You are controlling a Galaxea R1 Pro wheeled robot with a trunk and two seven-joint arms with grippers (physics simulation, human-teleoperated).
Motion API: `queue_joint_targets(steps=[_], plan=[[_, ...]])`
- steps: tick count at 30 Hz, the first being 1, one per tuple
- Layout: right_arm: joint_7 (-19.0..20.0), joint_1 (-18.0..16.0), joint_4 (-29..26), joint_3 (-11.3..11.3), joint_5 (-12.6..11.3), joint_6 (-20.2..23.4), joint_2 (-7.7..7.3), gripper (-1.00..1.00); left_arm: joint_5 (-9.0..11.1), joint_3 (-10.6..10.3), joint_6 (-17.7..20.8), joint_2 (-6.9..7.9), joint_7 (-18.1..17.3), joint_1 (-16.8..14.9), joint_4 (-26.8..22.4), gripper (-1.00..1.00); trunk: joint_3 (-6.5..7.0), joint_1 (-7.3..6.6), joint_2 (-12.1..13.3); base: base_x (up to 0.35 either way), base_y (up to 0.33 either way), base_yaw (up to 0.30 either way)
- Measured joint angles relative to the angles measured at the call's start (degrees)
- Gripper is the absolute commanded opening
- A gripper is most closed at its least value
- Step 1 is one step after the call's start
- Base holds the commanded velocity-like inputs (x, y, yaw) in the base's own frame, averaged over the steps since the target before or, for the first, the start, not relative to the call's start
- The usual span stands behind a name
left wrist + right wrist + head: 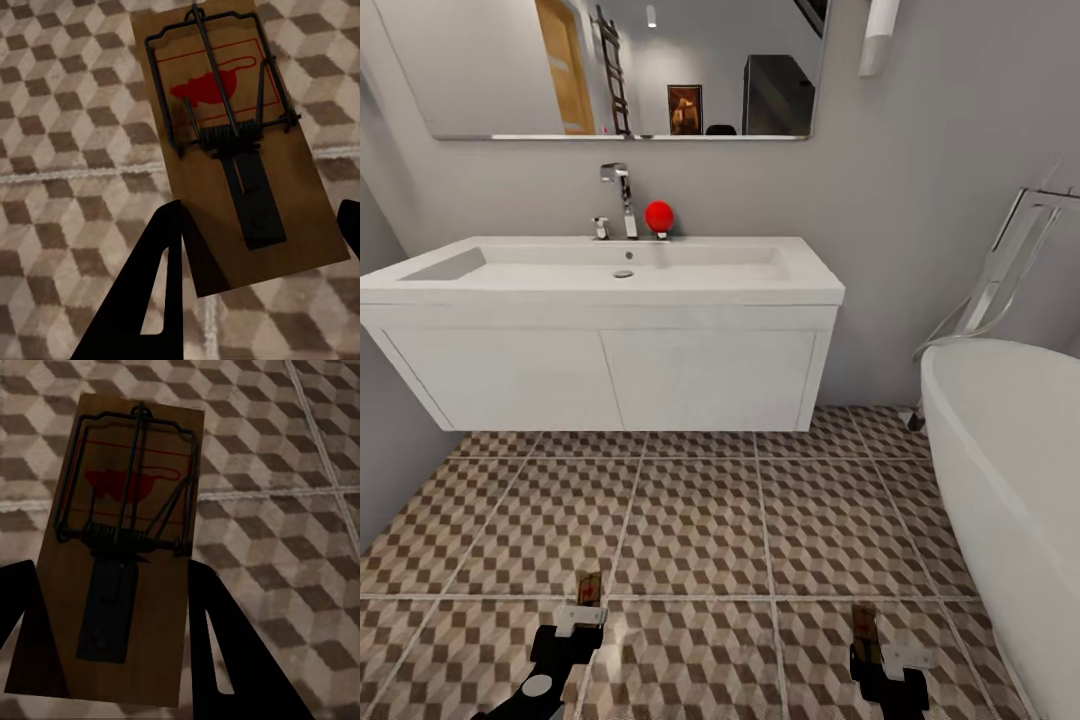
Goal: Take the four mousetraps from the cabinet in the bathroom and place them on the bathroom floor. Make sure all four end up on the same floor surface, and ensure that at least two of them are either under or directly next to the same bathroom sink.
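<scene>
I hold two mousetraps above the bathroom floor [700, 520]. My left gripper [582, 612] is shut on one mousetrap [590, 587], a tan board with a dark spring bar and red mark; up close that mousetrap [225, 112] sticks out past the gripper [259, 255] and its black fingers [154, 292]. My right gripper [875, 650] is shut on the other mousetrap [864, 620], and the close view has this mousetrap [127, 547] clamped in the gripper [120, 637]. The white sink [600, 290] hangs on the wall ahead, about two tiles away. The cabinet is in view under the sink.
A white bathtub [1010, 450] fills the right side, with a chrome frame [1010, 270] behind it. On the sink stand a faucet [622, 195] and a red ball [658, 216], under a mirror [620, 70]. A grey wall [385, 450] closes the left.
</scene>
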Motion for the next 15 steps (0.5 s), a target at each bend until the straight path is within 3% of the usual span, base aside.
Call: queue_joint_targets(steps=[15], plan=[[0.00, -0.02, -0.01, 0.00, 0.00, 0.00, 0.00, -1.00, 0.00, 0.03, 0.00, -0.07, 0.00, -0.03, -0.07, -1.00, -4.07, 3.30, -6.02, 0.000, 0.000, -0.013]])
